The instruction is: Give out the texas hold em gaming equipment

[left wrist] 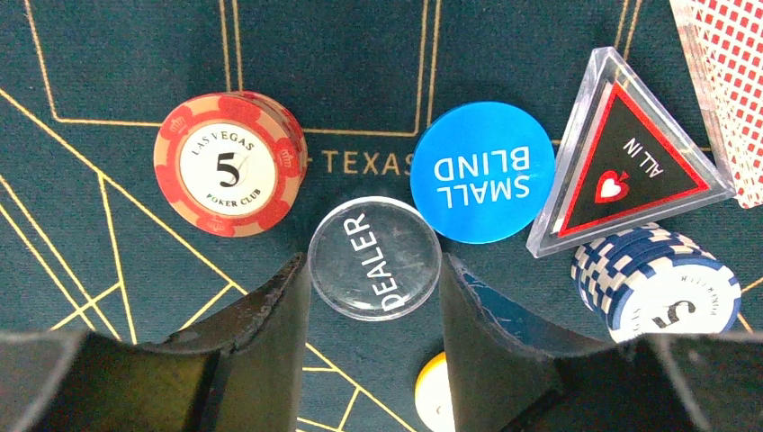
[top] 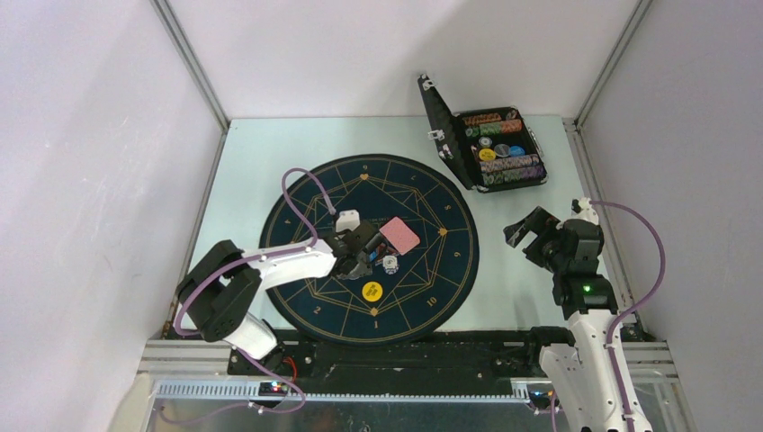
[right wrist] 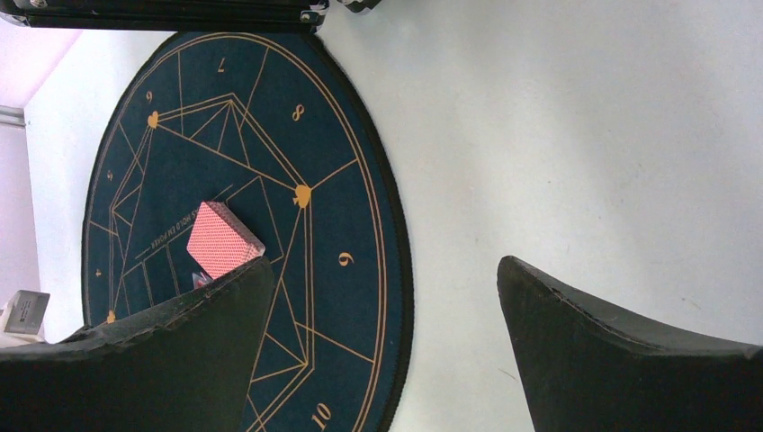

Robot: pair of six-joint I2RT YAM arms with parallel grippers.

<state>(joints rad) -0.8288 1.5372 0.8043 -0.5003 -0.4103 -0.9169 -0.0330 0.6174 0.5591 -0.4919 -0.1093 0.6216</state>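
Observation:
A clear DEALER disc (left wrist: 374,259) lies flat on the mat. My left gripper (left wrist: 374,270) is shut on it, one fingertip against each edge. Around it lie a red 5 chip stack (left wrist: 229,162), a blue SMALL BLIND disc (left wrist: 482,171), a triangular ALL IN marker (left wrist: 630,157), a blue-white chip stack (left wrist: 657,288) and a yellow disc (left wrist: 434,391). The red-backed card deck (top: 399,236) sits just right of my left gripper (top: 364,252). My right gripper (top: 531,232) hangs open over bare table, right of the mat, holding nothing.
The round dark-blue mat (top: 297,225) with gold lines covers the table's middle. A black hinged case (top: 495,147) stands open at the back right with rows of chips in it. White walls and metal rails close in the table's sides.

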